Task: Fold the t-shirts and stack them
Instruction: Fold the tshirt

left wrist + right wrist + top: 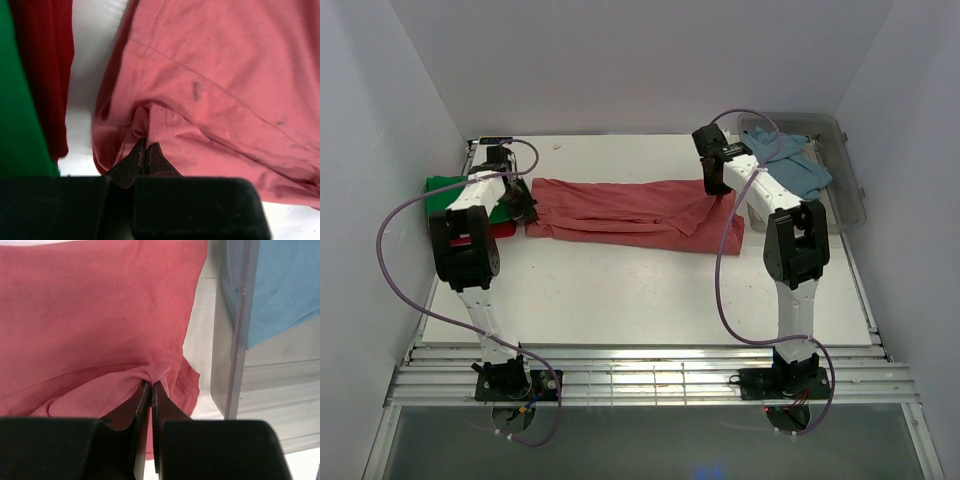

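Pinching salmon-pink t-shirt (630, 215), both end effectors (146, 145) (151, 385).

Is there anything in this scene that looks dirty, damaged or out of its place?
One small thing. The salmon-pink t-shirt carries a few dark marks, seen in the left wrist view, like stains. The light blue t-shirt lies inside the clear plastic bin.

Left arm (480, 300), right arm (798, 300): white link shells, black joint housings, black bases (505, 380) at frame bottom. One purple cable (382, 240) loops beside each. Wrist views: left fingers (131, 167) and right fingers (137, 410) black, tapering to thin tips above blocky matte mounts.
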Robot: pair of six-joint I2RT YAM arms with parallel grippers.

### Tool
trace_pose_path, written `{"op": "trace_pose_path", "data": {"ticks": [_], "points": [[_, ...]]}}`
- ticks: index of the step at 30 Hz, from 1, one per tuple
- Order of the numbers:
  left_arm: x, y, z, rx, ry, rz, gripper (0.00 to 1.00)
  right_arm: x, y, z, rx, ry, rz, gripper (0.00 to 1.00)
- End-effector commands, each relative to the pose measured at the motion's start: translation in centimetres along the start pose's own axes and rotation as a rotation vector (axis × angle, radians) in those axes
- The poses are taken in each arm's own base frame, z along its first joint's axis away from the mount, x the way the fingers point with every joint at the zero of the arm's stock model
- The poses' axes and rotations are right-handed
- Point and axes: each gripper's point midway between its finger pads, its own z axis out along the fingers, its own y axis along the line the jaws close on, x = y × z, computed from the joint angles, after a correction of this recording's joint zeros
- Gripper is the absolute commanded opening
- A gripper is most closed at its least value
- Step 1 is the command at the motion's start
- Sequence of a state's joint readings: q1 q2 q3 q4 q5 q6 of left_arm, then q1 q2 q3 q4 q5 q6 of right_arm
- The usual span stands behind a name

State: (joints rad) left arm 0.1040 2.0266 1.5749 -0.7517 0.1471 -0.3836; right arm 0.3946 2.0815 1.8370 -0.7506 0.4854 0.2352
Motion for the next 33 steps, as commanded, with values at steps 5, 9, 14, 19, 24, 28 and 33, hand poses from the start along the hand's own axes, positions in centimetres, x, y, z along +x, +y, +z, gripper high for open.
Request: {"op": "trace_pose_path", "data": {"ticks": [5, 9, 14, 19, 24, 28, 33], "points": [[-2.0, 0.1, 0.3, -0.015, -0.021, 0.030, 0.00, -1.0, 0.1, 2.1, 0.009, 0.010, -0.028, 0.08], [-4.1, -1.0, -0.4, 0.014, -0.068, 0.041, 0.10, -2.3, 0.6, 3.1, 0.005, -0.022, -0.029, 0.08], [-7.6, -2.7, -3.7, 0.040, -0.185, 0.036, 0.44, -6.6, -1.1, 0.7, 0.048, -0.135, 0.008, 0.30], [-10.1, -2.4, -7.4, -0.012, -0.325, 0.011, 0.73, -8.3, -3.1, -3.5, 0.055, -0.225, 0.047, 0.55], [-8.1, -4.5, -8.8, 0.058, -0.340, 0.030, 0.73, -3.7, 0.0, -4.9, -0.183, -0.155, 0.037, 0.54], [-2.0, -10.6, -7.8, 0.142, -0.294, 0.160, 0.53, 1.5, 4.3, -4.8, -0.401, -0.009, 0.014, 0.50], [6.0, -15.7, -5.3, 0.280, -0.192, 0.239, 0.00, 5.6, 7.1, -4.5, -0.509, 0.070, 0.004, 0.47]]}}
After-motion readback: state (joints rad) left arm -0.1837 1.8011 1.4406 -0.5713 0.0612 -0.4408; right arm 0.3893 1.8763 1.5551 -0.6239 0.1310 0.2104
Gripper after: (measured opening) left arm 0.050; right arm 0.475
